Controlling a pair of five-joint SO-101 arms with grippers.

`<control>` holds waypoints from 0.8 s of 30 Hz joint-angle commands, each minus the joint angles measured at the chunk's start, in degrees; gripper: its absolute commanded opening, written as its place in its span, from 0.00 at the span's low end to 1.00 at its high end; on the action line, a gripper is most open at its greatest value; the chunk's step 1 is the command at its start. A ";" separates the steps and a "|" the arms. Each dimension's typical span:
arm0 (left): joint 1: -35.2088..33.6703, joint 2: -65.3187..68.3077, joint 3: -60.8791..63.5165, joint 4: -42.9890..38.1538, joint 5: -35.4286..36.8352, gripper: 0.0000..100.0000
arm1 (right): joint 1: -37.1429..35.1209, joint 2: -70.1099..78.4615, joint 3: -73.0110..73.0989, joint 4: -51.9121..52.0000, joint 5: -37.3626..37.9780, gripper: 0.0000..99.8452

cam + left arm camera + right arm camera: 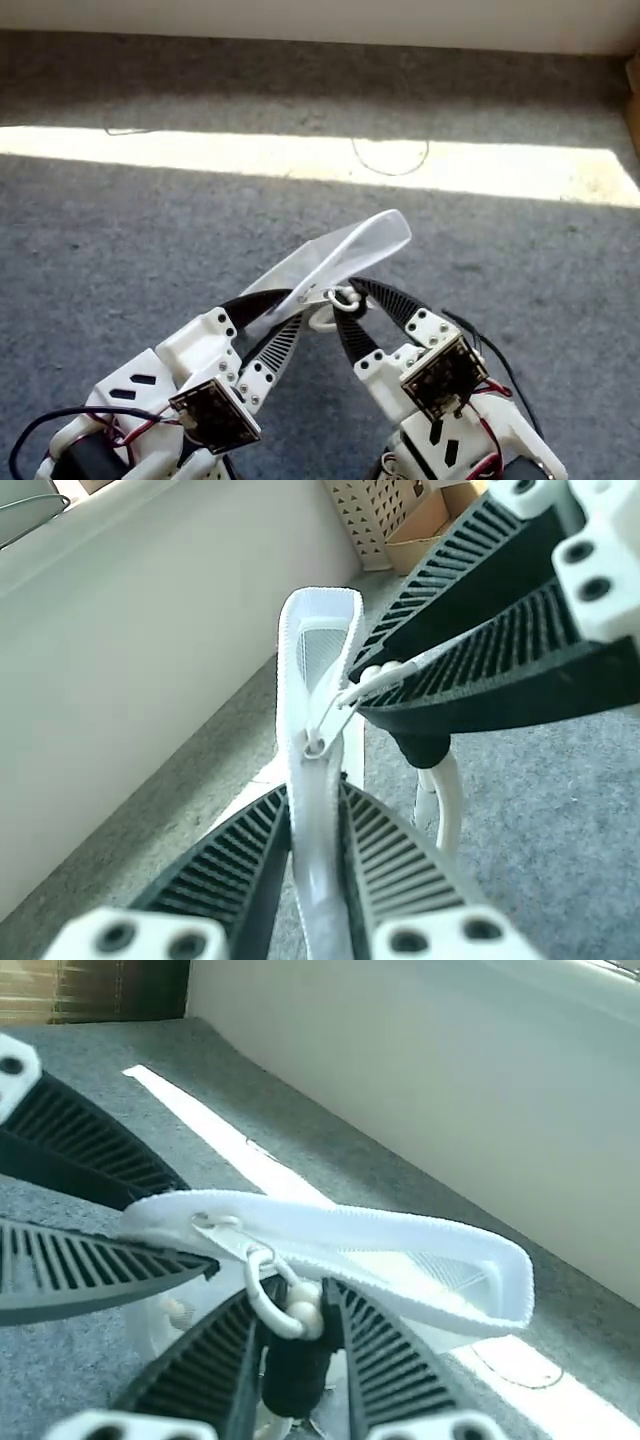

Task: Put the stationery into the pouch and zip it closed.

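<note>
Your pouch (340, 255) is held up off the carpet (120, 260) at the centre of the high view, with its free end tilted toward the upper right. Your left gripper (288, 308) comes in from the lower left and is clamped on the pouch's zipper edge. In the left wrist view its fingers (250, 860) pinch the white tape just beside the slider (315, 745). Your right gripper (347, 297) comes in from the lower right and is closed on the white pull cord (285, 1305) tied to that slider. Past the slider the pouch's mouth stands open in a loop. A sunlit strip (300, 155) crosses the carpet in the upper part of the frame, with a thin wire (390, 165) lying on it.
</note>
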 commanded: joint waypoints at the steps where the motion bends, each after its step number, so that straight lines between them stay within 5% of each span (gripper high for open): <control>1: -0.92 0.22 0.04 0.88 0.35 0.01 | 4.70 -0.13 -5.58 -2.59 -0.70 0.01; 24: -0.92 0.22 0.04 0.97 0.18 0.01 | 19.74 0.22 -5.41 -12.35 -1.76 0.01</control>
